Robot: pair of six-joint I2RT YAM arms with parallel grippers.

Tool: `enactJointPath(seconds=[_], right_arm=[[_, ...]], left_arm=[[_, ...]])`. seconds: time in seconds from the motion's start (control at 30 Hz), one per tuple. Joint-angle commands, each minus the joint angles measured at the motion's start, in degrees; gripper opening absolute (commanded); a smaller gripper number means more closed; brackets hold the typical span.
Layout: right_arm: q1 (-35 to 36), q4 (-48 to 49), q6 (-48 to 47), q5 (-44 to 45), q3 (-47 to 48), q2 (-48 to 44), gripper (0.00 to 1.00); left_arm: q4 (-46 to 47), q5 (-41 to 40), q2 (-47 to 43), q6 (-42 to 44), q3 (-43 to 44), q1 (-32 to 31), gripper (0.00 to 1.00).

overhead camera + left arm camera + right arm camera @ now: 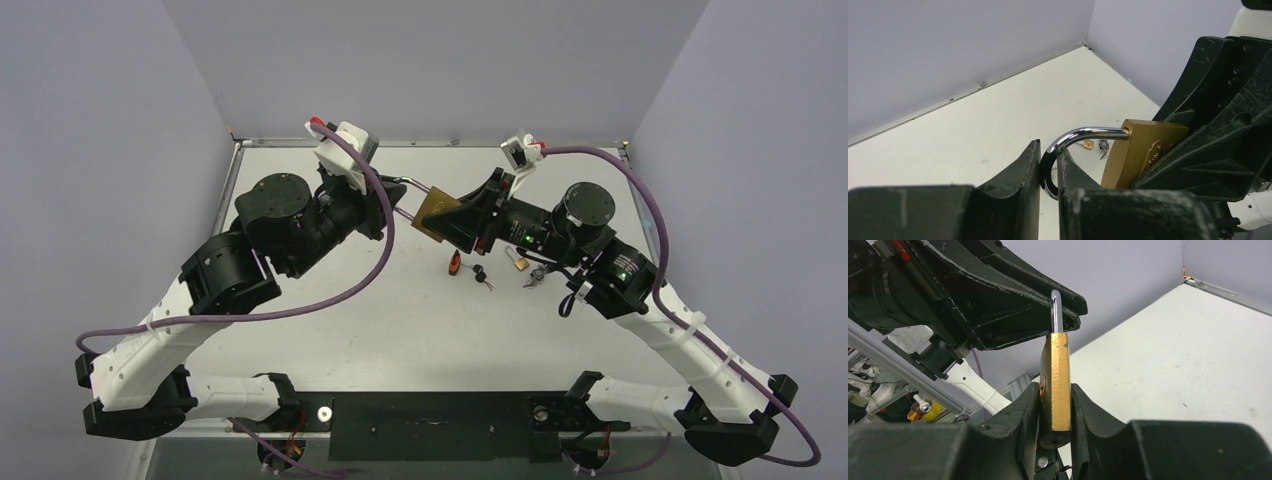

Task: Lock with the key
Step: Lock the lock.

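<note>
The left gripper (1049, 162) is clenched on the curved chrome shackle (1088, 132); the right gripper (1055, 402), facing it, clamps the rectangular brass padlock body (1057, 365), seemingly bracing both for locking

A white worktop (330, 330) is sitting between pale purple walls (430, 60). A small gold lock (518, 262) is lying near the worktop's middle. A shiny metal strip (440, 143) is running along the worktop's far edge.
</note>
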Motion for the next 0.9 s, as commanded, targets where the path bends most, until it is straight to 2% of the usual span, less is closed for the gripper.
enactJointPath(seconds=[0.0, 0.53, 0.87], right_arm=[[1.28, 14.36, -2.25, 5.69, 1.99, 8.87, 0.0], [1.14, 14.78, -2.14, 6.52, 3.49, 12.0, 0.0], [-0.54, 17.55, 0.02, 6.42, 3.71, 11.65, 0.0]], left_arm=[[-0.51, 32.22, 8.47, -7.25, -0.5, -11.39, 0.0], [0.21, 35.14, 11.01, -7.03, 0.92, -13.66, 0.0], [6.51, 30.15, 7.32, -11.92, -3.55, -13.1, 0.0]])
